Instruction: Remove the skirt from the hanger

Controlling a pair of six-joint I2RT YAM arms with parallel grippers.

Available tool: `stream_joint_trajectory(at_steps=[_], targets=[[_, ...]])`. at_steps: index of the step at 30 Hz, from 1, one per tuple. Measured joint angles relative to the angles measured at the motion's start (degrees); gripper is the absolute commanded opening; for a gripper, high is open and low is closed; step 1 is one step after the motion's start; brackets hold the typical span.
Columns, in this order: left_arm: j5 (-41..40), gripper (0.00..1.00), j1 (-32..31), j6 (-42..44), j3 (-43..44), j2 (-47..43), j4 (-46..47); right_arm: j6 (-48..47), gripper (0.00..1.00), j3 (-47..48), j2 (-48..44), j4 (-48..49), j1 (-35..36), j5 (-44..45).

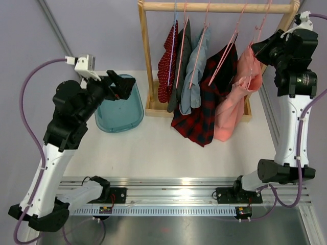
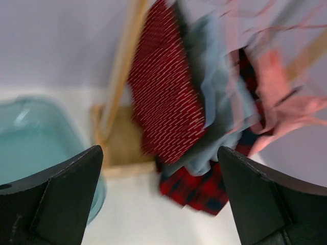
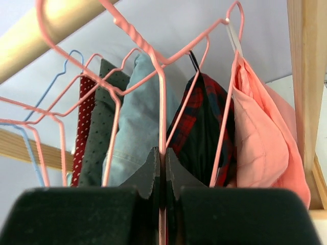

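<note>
Several garments hang on wire hangers from a wooden rail (image 1: pixel 214 7). The salmon-pink garment (image 1: pixel 232 102) hangs furthest right, beside a red-and-black plaid one (image 1: pixel 204 112). My right gripper (image 1: pixel 259 48) is up at the rail's right end. In the right wrist view it (image 3: pixel 163 153) is shut on a pink hanger wire (image 3: pixel 162 102), with the salmon garment (image 3: pixel 260 143) to its right. I cannot tell which garment hangs on that wire. My left gripper (image 1: pixel 120 86) is open and empty above the teal bin. In the blurred left wrist view its (image 2: pixel 158 153) fingers stand wide apart, facing the clothes.
A teal plastic bin (image 1: pixel 120 109) sits on the table left of the rack. The rack's wooden base (image 1: pixel 153 104) and left post (image 1: pixel 145 46) stand beside it. A red dotted garment (image 1: pixel 167 64), a dark grey one (image 1: pixel 181 61) and a light blue one (image 1: pixel 196 71) hang at the left.
</note>
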Motion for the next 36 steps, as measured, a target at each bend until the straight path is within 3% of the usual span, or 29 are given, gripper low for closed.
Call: stream_joint_trajectory(at_steps=[5,10,17,24,36], targets=[[-0.83,0.99,-15.98,4.66,12.87,5.64,3.45,0.28,0.00,-6.91,-11.34,-0.50,0.00,-0.33],[-0.57,0.99,-33.29,9.07,14.03,11.65,6.82,1.44,0.00,-11.87,-23.74,-1.62,0.00,-1.62],[-1.84,0.99,-49.24,12.79,14.05,26.91,13.09,3.50,0.00,-13.11,-30.34,-3.98,0.00,-4.83],[-1.90,0.99,-53.90,13.07,14.05,34.75,20.11,4.81,0.00,-15.32,-34.14,-8.02,0.00,-6.60],[4.11,0.99,-53.94,8.15,14.05,36.70,33.81,6.80,0.00,-15.56,-36.20,-9.42,0.00,-9.38]])
